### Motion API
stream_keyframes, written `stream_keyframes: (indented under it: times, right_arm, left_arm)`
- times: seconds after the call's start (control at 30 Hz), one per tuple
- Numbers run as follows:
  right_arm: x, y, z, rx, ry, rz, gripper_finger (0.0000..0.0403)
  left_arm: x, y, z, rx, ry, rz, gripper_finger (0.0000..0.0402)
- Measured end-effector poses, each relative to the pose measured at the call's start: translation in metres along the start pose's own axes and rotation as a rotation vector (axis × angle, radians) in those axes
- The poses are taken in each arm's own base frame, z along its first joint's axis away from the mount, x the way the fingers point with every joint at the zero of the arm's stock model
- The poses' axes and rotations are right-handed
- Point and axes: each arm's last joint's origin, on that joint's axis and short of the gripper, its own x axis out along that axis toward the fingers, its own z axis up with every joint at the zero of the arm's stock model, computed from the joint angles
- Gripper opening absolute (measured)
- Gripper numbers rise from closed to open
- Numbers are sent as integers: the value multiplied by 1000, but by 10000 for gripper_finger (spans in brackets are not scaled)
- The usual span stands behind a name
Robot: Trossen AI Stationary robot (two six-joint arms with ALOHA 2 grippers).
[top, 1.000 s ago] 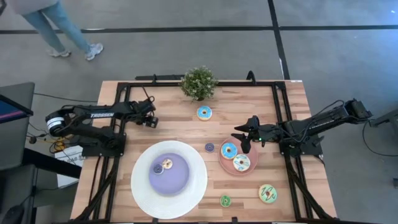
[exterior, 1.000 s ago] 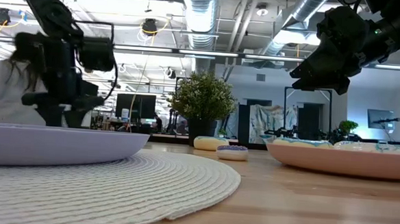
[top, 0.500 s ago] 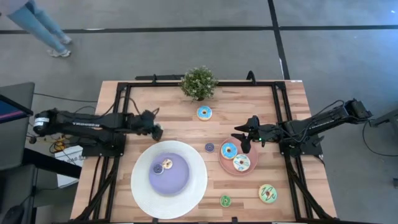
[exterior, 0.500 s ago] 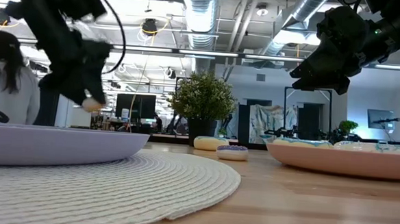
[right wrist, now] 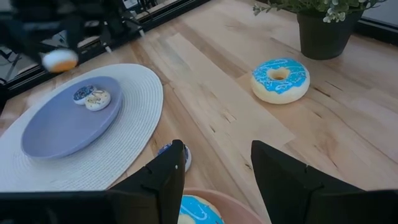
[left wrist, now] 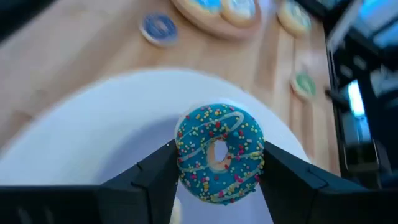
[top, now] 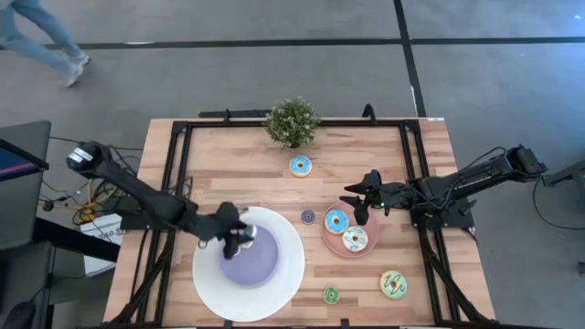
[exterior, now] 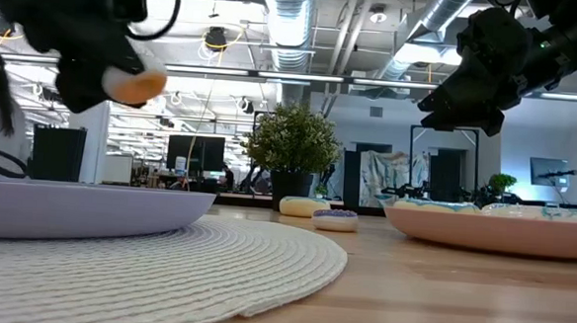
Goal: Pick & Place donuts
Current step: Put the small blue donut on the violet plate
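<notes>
My left gripper (top: 236, 236) hangs over the purple plate on the large white placemat (top: 279, 274), shut on a blue sprinkled donut (left wrist: 219, 152). That donut shows its tan underside in the low view (exterior: 134, 82). Two tiny donuts (right wrist: 92, 97) lie on the purple plate. My right gripper (top: 353, 197) stands open over the pink plate's (top: 329, 245) far-left rim; two iced donuts (top: 345, 229) lie on this plate. On the wood lie a blue donut (top: 300, 165), a tiny purple one (top: 308, 217), a green-iced one (top: 394, 284) and a tiny green one (top: 331, 294). My left gripper pinches the blue donut by two opposite sides of its outer rim (left wrist: 183, 155), one finger (left wrist: 155, 177) on each side. The fingers slant downward. The donut is lifted clear above the plate, its iced face turned toward the wrist.
A potted plant (top: 292, 121) stands at the table's far edge, in the middle. Black frame rails (top: 179, 174) run along the left, right and far sides. A person's legs (top: 37, 37) show on the floor beyond the far left corner.
My left gripper has swung from the far left part of the table toward the near edge, out over the purple plate on the white placemat. It has turned and tipped on the way, carrying the donut clear of the table. The person behind has walked left.
</notes>
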Motion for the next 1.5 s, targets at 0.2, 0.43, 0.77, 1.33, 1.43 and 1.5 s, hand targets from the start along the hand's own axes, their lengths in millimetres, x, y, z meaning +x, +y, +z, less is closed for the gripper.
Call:
stream_keyframes:
  times: [0.2, 0.43, 0.77, 1.33, 1.43, 1.5]
  right_arm:
    - [0, 0, 0, 8, -4, 6, 173]
    - [0, 1, 0, 29, -3, 9, 173]
    - [-5, 11, -5, 8, 14, 66, 173]
    - [-7, 15, -6, 5, 8, 93, 173]
    - [-7, 15, -6, 5, 8, 91, 173]
    - [-7, 15, -6, 5, 8, 91, 173]
  left_arm:
    - [12, -45, -5, 109, 138, 41, 166]
    - [35, -85, -10, 169, 327, 215, 154]
    - [55, -92, -47, 128, 484, 330, 154]
    - [48, -83, -57, 97, 518, 424, 154]
    - [48, -84, -58, 86, 544, 403, 154]
    - [48, -84, -58, 85, 559, 404, 160]
